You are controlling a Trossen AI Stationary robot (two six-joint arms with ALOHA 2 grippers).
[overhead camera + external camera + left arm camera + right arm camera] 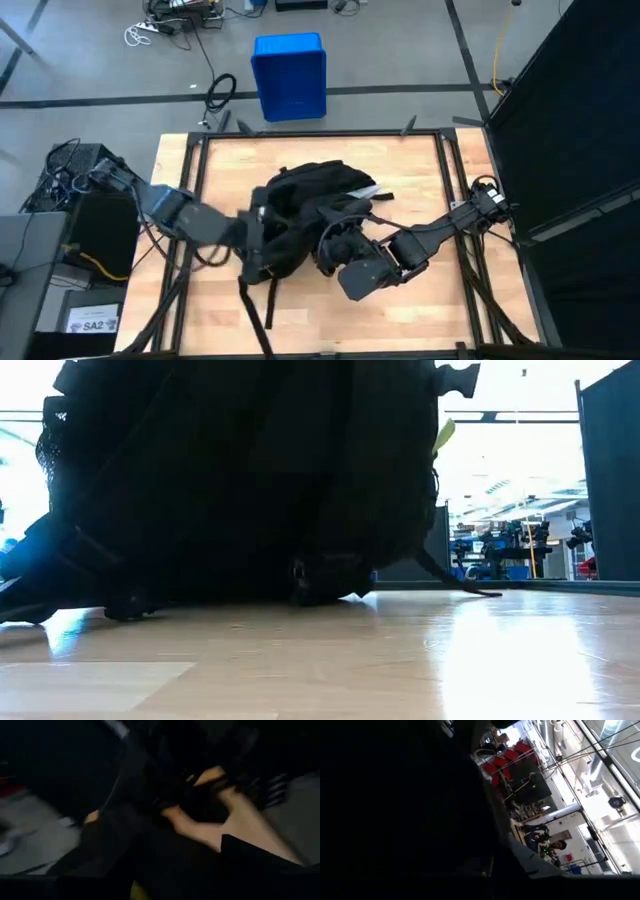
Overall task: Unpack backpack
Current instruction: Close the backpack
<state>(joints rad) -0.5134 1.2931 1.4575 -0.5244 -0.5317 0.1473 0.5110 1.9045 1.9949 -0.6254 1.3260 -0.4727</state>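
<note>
Both my grippers press into the large rounded black fabric backpack [305,215] at frame centre, left gripper [258,235] on its left flank, right gripper [335,245] at its lower right, and I cannot tell either's finger opening.

The backpack [300,215] fills the middle of the table [420,170], with both arms pressed against it, one at each side. Straps [255,305] trail from the backpack to the near edge. Bare wood lies open beyond the backpack and along both side edges.

robotics lab or workshop.
wooden table [420,170] in a black metal frame, grey concrete floor [90,60], loose cables [170,25], blue plastic box [290,75] beyond far edge.
</note>
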